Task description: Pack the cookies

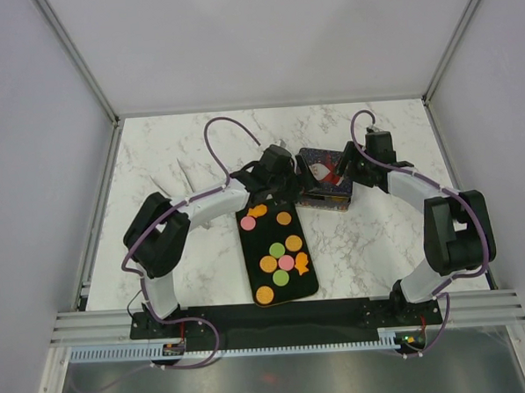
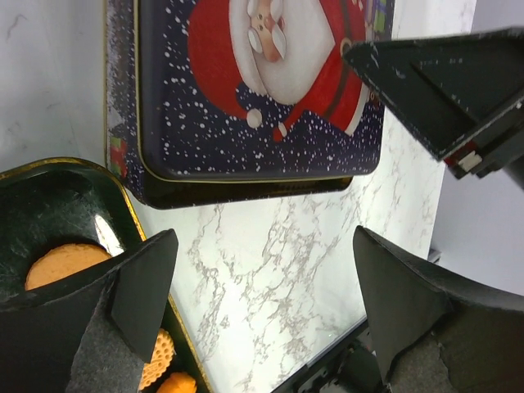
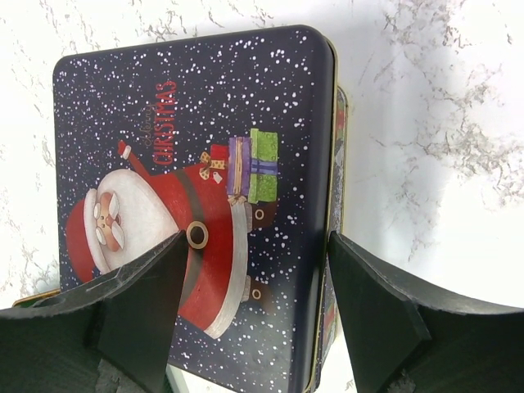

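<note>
The cookies [image 1: 285, 262], round pieces in orange, pink and green plus orange star-like ones, lie on a black tray [image 1: 256, 241] in the middle of the table. My left gripper [image 1: 288, 186] is open and empty [image 2: 266, 286] over bare marble, between the tray's far corner and the Santa tin [image 2: 246, 90]. An orange cookie [image 2: 61, 262] shows beside its left finger. My right gripper [image 1: 344, 166] is open above the tin [image 3: 205, 164]. One finger [image 3: 139, 303] is over the lid and the other [image 3: 377, 311] is just past the tin's side edge.
The square tin [image 1: 325, 177] sits partly open, right of the tray's far end, its lid slightly offset from the base [image 3: 340, 164]. White walls enclose the marble table [image 1: 379, 234] on three sides. The arm bases are on a black rail at the near edge.
</note>
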Robot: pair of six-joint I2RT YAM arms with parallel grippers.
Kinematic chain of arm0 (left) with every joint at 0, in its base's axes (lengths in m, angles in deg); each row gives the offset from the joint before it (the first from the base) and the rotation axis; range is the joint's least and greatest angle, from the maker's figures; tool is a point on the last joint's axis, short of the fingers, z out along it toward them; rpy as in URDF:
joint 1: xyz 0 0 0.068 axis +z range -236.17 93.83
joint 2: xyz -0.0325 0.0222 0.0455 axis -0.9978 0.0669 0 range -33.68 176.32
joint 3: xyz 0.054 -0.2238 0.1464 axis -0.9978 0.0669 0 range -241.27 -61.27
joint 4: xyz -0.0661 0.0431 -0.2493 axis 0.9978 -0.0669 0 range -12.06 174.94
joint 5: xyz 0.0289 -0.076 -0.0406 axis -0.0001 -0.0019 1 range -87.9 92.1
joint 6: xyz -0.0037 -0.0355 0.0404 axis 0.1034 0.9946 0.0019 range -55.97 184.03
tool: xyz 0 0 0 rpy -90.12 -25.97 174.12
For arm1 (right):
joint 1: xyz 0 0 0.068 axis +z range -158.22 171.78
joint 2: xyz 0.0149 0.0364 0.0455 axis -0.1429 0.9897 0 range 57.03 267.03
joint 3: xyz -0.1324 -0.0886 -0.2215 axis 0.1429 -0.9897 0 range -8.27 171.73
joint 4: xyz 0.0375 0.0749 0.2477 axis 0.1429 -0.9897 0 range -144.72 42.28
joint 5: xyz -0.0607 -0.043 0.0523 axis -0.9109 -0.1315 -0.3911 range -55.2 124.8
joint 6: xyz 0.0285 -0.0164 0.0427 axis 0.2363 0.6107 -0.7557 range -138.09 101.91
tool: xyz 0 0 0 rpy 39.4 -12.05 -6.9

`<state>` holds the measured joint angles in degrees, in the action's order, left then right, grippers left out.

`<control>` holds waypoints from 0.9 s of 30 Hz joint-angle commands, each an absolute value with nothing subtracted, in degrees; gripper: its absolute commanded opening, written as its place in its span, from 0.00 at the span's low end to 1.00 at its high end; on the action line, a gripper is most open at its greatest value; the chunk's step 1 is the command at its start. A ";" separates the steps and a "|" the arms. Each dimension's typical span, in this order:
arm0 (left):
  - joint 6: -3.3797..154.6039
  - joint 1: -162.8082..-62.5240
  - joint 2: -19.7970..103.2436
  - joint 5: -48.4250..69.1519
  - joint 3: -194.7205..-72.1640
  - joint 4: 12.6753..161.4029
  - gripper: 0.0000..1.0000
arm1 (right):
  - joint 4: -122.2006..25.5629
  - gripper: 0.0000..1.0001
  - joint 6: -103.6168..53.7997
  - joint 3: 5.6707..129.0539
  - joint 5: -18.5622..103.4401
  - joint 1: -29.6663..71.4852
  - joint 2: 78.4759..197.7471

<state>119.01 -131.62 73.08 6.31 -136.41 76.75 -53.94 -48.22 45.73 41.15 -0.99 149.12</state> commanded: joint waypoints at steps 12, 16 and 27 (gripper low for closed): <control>127.84 -133.10 73.10 0.00 -136.42 78.35 0.96 | -51.85 0.77 -47.01 43.76 42.18 -1.10 146.33; 129.15 -133.89 73.37 -1.15 -136.60 77.11 0.96 | -51.86 0.77 -46.48 42.71 42.01 -1.10 145.36; 134.07 -134.42 75.74 -1.06 -137.30 75.97 0.96 | -51.77 0.77 -45.96 41.21 41.92 -1.10 145.01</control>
<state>130.51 -133.91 75.00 0.85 -136.41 76.25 -52.04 -47.48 41.88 41.76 -1.04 146.46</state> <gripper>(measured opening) 0.958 0.768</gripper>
